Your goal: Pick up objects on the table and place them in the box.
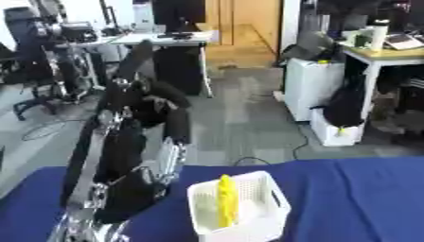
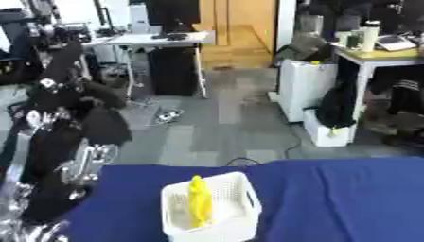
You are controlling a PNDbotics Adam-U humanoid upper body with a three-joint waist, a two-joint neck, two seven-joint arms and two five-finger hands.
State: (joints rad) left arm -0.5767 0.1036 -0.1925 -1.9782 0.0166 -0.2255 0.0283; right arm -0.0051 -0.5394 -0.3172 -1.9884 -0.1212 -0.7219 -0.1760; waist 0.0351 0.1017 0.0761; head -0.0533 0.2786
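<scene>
A white slotted box [image 1: 252, 228] stands on the blue table [image 1: 356, 198] near its front edge, around the middle of the view. Inside it a yellow, elongated object [image 1: 225, 201] stands upright against the left part. My left hand [image 1: 136, 108] is raised high on the left, close to the camera, above and left of the box and apart from it. It is blurred and no object shows in it. The left forearm [image 1: 108, 189] runs down to the lower left corner. My right hand does not show in either view.
Beyond the table's far edge lies grey carpet with a black cable [image 1: 248, 160]. A white cabinet [image 1: 311, 85] with a black bag [image 1: 344, 106] stands at the right, with desks and chairs further back. The blue cloth right of the box is bare.
</scene>
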